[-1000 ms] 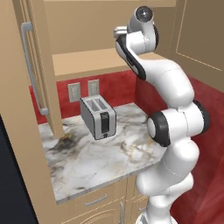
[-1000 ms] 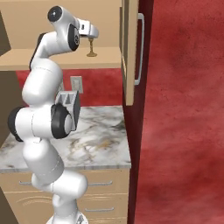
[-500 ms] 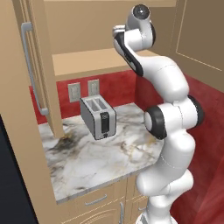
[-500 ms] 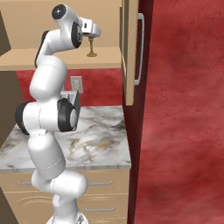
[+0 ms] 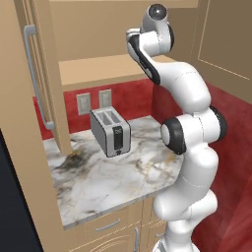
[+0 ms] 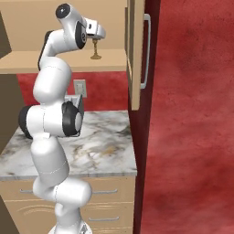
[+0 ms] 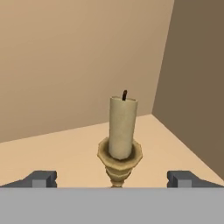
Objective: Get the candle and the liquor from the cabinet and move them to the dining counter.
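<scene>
The two-finger gripper [image 7: 112, 179] is held spread wide, nothing between its small dark finger tips [image 7: 41, 178], which rise at the lower left and lower right of the hand view. For the step in hand, taking the candle off the shelf, the approach is best carried on level and straight, so that the stick passes midway between the tips. Closing is probably best left until the tips reach past the holder's stem, and the grip taken low on the brass stem or on the wax just above the cup, since a pinch high on so slim a piece could tip it over. A slow squeeze is advised: the round foot looks narrow, and a nudge from one tip alone could push it toward the back wall.

The slim tan candle on its golden-brass stick holder [image 7: 121, 140] stands upright at the lower middle of the hand view, between the two tips as seen there but further into the shelf, and untouched. Its dark wick points up and its foot is hidden behind the grey gripper body along the bottom of the picture. In the right base view the candle [image 6: 96, 49] is seen at the upper left, just beside and slightly below the gripper's [image 6: 98, 33] end, standing on the shelf board of the light tan wooden wall cabinet [image 6: 64, 61]. In the left base view that cabinet's shelf [image 5: 98, 66] lies at upper centre, with the arm's hand reaching in over it.
</scene>
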Controlling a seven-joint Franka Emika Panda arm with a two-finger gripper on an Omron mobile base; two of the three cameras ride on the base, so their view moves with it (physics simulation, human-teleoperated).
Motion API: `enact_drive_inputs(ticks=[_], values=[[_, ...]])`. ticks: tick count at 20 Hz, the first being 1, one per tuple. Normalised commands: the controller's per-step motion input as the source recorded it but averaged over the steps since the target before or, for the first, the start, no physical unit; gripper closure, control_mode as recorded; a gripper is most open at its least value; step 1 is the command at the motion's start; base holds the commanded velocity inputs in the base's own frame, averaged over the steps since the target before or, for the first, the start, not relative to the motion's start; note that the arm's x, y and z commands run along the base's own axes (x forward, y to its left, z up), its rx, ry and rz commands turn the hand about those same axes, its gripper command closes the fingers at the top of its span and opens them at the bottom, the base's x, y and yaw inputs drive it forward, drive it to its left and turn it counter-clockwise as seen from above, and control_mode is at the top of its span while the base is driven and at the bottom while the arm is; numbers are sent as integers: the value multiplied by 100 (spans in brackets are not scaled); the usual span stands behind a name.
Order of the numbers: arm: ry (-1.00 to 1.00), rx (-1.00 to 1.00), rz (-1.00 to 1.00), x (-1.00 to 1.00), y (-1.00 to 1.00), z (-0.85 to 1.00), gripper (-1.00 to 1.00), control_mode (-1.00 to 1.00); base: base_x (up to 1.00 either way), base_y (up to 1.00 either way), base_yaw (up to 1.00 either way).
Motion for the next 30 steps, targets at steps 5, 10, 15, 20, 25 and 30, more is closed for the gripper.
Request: enact_drive_inputs(ticks=[5, 10, 15, 20, 25, 30], values=[[1, 0, 0, 2, -6, -11, -100, -100, 0, 0, 0], [1, 0, 0, 3, -4, -8, -100, -100, 0, 0, 0], [0, 0, 0, 8, -2, -6, -100, -100, 0, 0, 0], [0, 0, 0, 9, -1, -7, -100, -100, 0, 0, 0], [0, 0, 0, 7, -3, -7, -100, -100, 0, 0, 0], [0, 0, 0, 8, -2, -5, -100, -100, 0, 0, 0]])
